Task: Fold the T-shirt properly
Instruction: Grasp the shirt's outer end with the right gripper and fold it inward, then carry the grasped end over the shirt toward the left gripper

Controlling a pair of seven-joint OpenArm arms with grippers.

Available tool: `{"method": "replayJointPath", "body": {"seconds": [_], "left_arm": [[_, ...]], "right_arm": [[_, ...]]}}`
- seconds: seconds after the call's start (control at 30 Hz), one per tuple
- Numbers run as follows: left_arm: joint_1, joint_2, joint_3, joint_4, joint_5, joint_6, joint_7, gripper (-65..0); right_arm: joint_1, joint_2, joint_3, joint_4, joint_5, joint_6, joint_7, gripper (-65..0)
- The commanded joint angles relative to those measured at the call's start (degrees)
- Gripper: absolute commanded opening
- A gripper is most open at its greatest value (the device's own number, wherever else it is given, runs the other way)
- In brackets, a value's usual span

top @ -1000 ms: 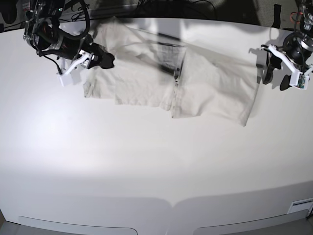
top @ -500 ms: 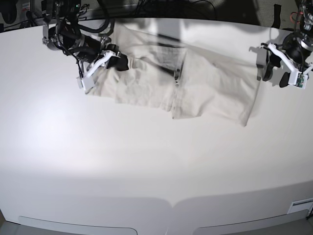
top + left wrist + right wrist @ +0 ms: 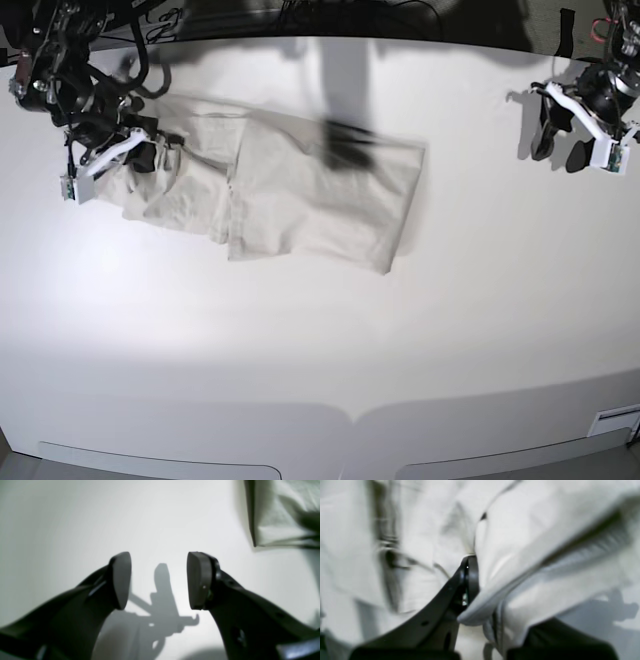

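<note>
Two claws in play. My right gripper (image 3: 150,152) is clamped on the T-shirt (image 3: 300,190) at its 9 o'clock edge; cloth bunches over my jaws. Shirt lies creased on the white table (image 3: 320,340), toward 11 o'clock. My left gripper (image 3: 158,580) hangs spread wide, empty, at 2 o'clock, well apart from the shirt, its shadow on bare table.

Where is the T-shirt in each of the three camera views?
Base: T-shirt lies upper centre-left on the table.
Left wrist: only a corner, top right.
Right wrist: fills the picture, pinched in the right gripper.
Shared landmark: the white table, also in the left wrist view.
</note>
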Motion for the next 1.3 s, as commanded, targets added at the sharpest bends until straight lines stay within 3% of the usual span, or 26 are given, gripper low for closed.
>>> {"method": "replayJointPath", "body": {"seconds": [0.0,0.13,0.2,0.4,0.77,0.87,1.1,1.27], "left_arm": [[0.66,-0.85,-0.39,0.74,-0.83,-0.07,-1.22,-30.7],[1.7,-0.85,-0.39,0.74,-0.83,-0.07,-1.75,-30.7],[1.73,-0.85,-0.39,0.74,-0.85,-0.07,-1.84,-30.7],[1.73,-0.85,-0.39,0.74,-0.83,-0.07,-4.13,-30.7],[1.7,-0.87,-0.39,0.74,-0.66,-0.74,-4.68,-30.7],[1.7,-0.87,-0.39,0.74,-0.7,-2.73,-4.81,-30.7],[1.7,-0.87,-0.39,0.74,-0.66,-2.84,-4.81,-30.7],[1.7,-0.87,-0.39,0.74,-0.66,-2.84,-4.81,-30.7]], "right_arm": [[1.68,0.61,0.09,2.32,3.34,0.61,-0.28,-65.0],[6.97,0.61,-0.57,5.16,11.26,0.61,-8.0,-65.0],[9.01,0.31,-2.64,5.6,11.32,0.61,-8.59,-65.0],[12.22,-4.55,-12.83,5.6,4.35,0.55,-6.23,-65.0],[18.91,-19.63,-29.05,5.42,-11.63,-3.19,-0.92,-65.0],[18.91,-19.63,-33.33,4.15,-13.73,-5.22,0.26,-65.0],[18.93,-19.63,-41.77,-0.83,-16.0,-9.55,2.8,-65.0],[18.93,-19.63,-45.9,-4.96,-15.82,-10.01,4.42,-65.0]]}}
